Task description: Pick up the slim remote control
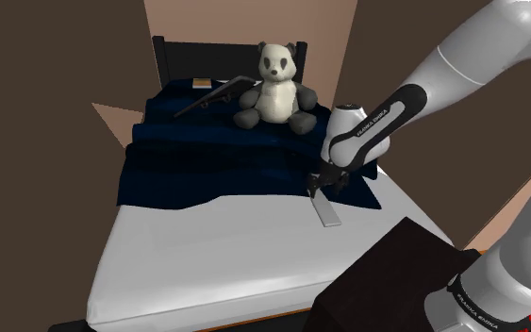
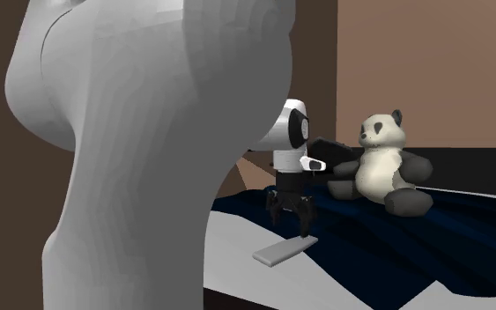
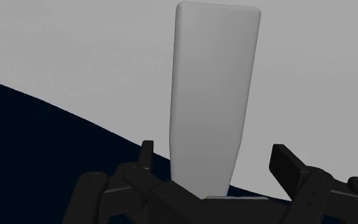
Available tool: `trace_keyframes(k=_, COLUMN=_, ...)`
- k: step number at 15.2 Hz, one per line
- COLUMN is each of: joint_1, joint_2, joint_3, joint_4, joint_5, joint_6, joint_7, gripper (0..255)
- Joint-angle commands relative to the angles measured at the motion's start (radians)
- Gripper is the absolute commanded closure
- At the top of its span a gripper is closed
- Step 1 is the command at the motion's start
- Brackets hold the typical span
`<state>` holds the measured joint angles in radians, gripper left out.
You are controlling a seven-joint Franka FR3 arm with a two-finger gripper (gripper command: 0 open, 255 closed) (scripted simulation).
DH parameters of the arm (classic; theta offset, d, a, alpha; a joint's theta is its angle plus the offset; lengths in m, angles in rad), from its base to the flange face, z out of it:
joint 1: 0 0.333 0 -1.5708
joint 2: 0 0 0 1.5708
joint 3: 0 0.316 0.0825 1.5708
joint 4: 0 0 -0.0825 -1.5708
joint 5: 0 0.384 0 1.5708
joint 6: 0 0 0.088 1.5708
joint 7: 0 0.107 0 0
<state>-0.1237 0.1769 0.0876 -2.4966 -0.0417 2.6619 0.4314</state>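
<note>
Remote [image 1: 327, 212] on bed [image 1: 207, 259] nr blanket [image 1: 216, 160] edge, panda [image 1: 274, 87] on blanket

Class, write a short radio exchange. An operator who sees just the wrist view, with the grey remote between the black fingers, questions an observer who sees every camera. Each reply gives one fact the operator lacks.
Operator: The slim remote lies between my gripper's open fingers, on a white sheet beside a dark blanket. What else is on the bed?
Observer: A panda plush toy sits upright on the blanket, close to the dark headboard.
Operator: Is anything beside it?
Observer: A dark flat thing lies on the blanket, on the shoulder view's left of the panda.
</note>
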Motion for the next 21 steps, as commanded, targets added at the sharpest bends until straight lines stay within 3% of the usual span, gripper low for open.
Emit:
trace_keyframes(k=1, joint_1=0.003, joint_2=0.043, joint_3=-0.006, joint_4=0.014, joint_5=-0.009, joint_6=0.029, joint_7=0.016, gripper=0)
trace_keyframes(k=9, joint_1=0.010, joint_2=0.125, joint_3=-0.017, joint_4=0.023, joint_5=-0.027, joint_6=0.101, joint_7=0.030, gripper=0)
trace_keyframes(k=10, joint_1=0.011, joint_2=0.125, joint_3=-0.016, joint_4=0.023, joint_5=-0.027, joint_6=0.101, joint_7=0.030, gripper=255)
trace_keyframes(k=21, joint_1=0.007, joint_2=0.095, joint_3=-0.012, joint_4=0.019, joint_5=-0.021, joint_6=0.076, joint_7=0.025, gripper=255)
